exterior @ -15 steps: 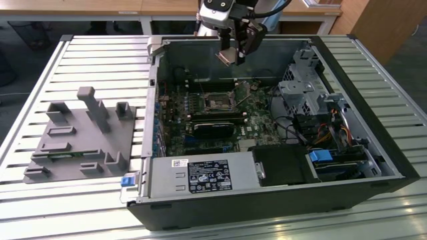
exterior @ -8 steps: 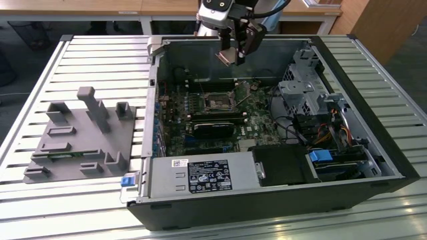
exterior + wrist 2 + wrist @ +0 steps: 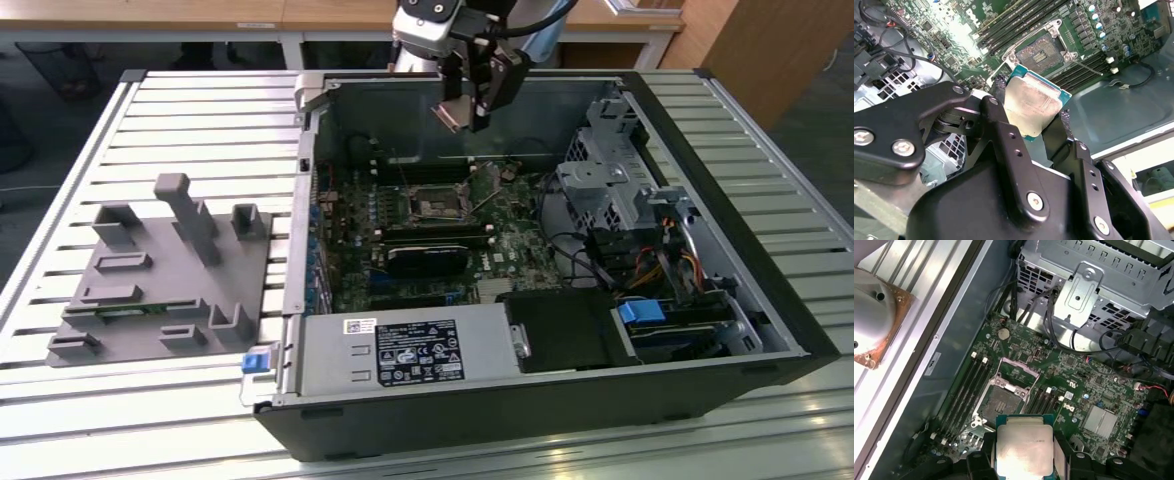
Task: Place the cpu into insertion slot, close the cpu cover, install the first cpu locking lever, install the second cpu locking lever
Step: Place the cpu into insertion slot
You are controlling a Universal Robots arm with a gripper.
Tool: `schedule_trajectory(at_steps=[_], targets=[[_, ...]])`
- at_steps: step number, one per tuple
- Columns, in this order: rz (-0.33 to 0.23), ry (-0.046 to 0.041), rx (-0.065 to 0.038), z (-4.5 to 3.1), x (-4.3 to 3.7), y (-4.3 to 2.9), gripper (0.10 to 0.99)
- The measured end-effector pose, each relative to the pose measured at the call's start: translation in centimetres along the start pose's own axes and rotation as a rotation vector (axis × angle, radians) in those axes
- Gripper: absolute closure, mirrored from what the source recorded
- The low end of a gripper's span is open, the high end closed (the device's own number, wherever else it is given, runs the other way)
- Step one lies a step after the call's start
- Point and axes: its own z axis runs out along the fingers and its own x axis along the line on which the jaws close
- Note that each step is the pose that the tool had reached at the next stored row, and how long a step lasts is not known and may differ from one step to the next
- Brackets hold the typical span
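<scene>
A slatted metal counter (image 3: 174, 120) carries an open computer case (image 3: 747, 230) lying on its side. A grey fixture (image 3: 160, 290) with upright pegs sits beside it on the exterior view's left. Inside the case, the green motherboard (image 3: 521, 250) covers the floor. A power supply (image 3: 400, 350) fills the near edge and a silver drive cage (image 3: 607, 170) stands on the exterior view's right, with cables (image 3: 654, 265) trailing from it.

The gripper (image 3: 470, 118) hangs over the far part of the case, just inside the far wall and well above the board. Its jaws are closed on two opposite edges of the cpu (image 3: 1023, 450), whose dull metal top faces the first wrist camera.

The insertion slot (image 3: 1002, 402) lies open below the cpu, apart from it, with its dark centre bare inside the thin metal frame. Long memory slots (image 3: 966, 385) flank the slot on both sides. In the exterior view a black heatsink block (image 3: 427, 258) sits just on its near side. The drive cage and its cables stand off to the exterior view's right of the slot.
</scene>
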Motion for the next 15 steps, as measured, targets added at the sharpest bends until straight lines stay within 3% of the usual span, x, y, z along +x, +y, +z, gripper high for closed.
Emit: schedule_trajectory(at_steps=[15], targets=[[0.081,-0.0077,-0.001,0.1,0.03,0.01,0.545]])
